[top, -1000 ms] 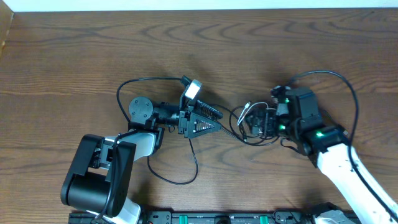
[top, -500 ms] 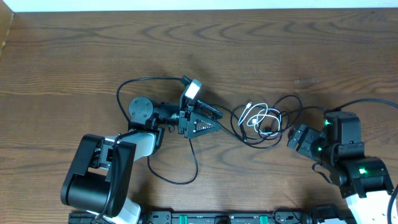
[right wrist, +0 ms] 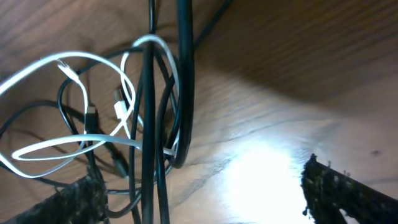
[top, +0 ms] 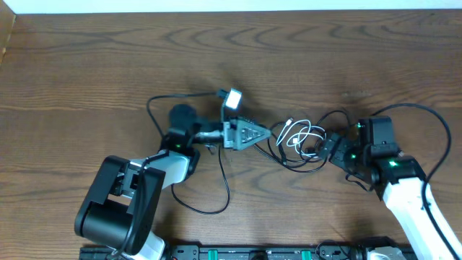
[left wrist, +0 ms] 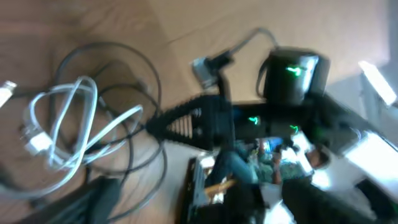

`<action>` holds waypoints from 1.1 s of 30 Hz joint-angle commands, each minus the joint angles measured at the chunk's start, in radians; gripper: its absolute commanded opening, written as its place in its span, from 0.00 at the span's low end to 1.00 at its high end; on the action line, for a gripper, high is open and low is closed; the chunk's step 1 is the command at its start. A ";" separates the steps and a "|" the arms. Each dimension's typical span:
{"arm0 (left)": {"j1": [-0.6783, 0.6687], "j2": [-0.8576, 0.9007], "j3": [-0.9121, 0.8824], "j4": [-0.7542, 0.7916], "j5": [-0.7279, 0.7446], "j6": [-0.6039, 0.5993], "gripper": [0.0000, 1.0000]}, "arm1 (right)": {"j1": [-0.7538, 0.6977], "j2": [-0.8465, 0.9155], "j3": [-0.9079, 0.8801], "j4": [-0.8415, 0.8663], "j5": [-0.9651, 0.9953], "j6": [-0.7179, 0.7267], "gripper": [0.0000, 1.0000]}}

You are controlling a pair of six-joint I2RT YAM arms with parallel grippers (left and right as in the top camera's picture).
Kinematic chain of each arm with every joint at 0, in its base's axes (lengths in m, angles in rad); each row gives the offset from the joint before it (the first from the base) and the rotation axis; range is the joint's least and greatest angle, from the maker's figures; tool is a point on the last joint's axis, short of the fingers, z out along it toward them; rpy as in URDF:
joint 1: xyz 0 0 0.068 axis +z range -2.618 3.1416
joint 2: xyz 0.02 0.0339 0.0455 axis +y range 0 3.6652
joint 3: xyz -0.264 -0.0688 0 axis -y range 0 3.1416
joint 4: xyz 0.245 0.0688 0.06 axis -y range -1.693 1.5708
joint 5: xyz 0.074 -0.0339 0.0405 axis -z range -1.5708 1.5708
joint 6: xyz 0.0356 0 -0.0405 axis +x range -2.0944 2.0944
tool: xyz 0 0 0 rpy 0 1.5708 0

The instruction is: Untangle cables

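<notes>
With both pairs of jaws apart beside the cables [top: 302, 139] in the middle of the bench [top: 108, 65], a bite on several strands together would likely tighten the tangle.

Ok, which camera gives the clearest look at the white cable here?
Right wrist: the white cable is large and sharp, its loops traceable though black cables cross it. Left wrist has the cable motion-blurred at the left edge. Overhead shows the cable whole but small.
</notes>
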 commanded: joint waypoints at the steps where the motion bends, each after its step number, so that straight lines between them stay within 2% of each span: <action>1: -0.024 0.000 0.064 -0.209 -0.179 0.216 0.87 | 0.008 0.025 -0.005 -0.026 -0.051 0.024 0.95; 4: -0.053 0.000 0.114 -0.444 -0.322 0.319 0.86 | 0.008 0.016 -0.005 -0.071 -0.051 0.023 0.95; 8: -0.113 0.000 0.198 -0.677 -0.465 0.436 0.87 | 0.006 -0.022 -0.005 -0.130 -0.046 -0.003 0.95; 13: -0.224 0.000 0.275 -0.912 -0.711 0.623 0.88 | 0.006 -0.081 -0.005 -0.175 -0.043 -0.003 0.98; 15: -0.269 0.000 0.281 -0.968 -0.834 0.695 0.94 | 0.001 -0.111 -0.005 -0.188 -0.043 -0.010 0.98; 18: -0.324 0.000 0.281 -0.983 -0.883 0.786 0.95 | -0.031 -0.170 -0.005 -0.228 -0.018 -0.027 0.99; 25: -0.398 0.000 0.281 -0.946 -1.085 0.827 0.95 | -0.150 -0.344 -0.005 -0.317 -0.002 -0.071 0.99; 30: -0.419 0.000 0.281 -0.857 -1.085 0.845 0.77 | -0.170 -0.422 -0.005 -0.343 -0.003 -0.078 0.99; 33: -0.420 0.001 0.281 -0.841 -1.085 0.845 0.75 | -0.170 -0.433 -0.005 -0.349 -0.014 -0.078 0.99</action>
